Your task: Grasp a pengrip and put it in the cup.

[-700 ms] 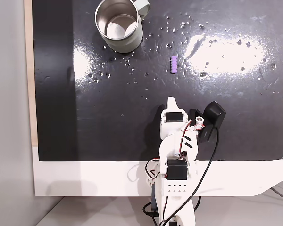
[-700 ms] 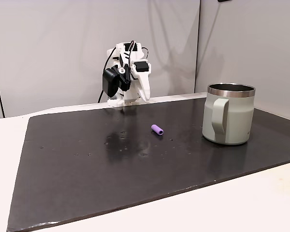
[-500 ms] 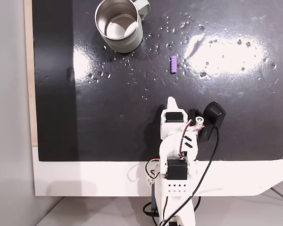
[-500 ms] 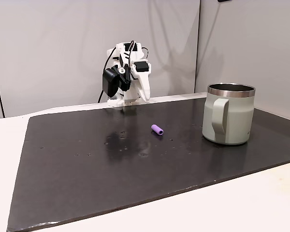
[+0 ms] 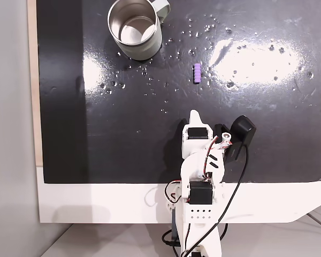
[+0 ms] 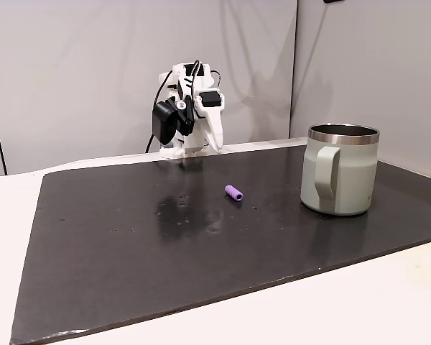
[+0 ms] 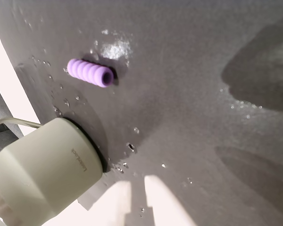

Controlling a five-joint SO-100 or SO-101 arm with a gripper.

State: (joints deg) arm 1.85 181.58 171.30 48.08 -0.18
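Arm folded at base, nothing grasped yet.
Two-finger gripper [image 5: 195,119] is seen tucked near the arm base in a fixed view; jaw state cannot be told. Small light-purple ribbed pengrip [image 5: 197,73] lies on the black mat [image 5: 123,134], well beyond it. Farther left stands the grey-green steel-lined mug [image 5: 135,28]. Likely risk: the round, soft grip could be rolled away by an off-centre pinch.

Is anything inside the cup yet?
No. From above, the cup shows only bare shiny steel inside. The pengrip lies on the black mat, apart from it.
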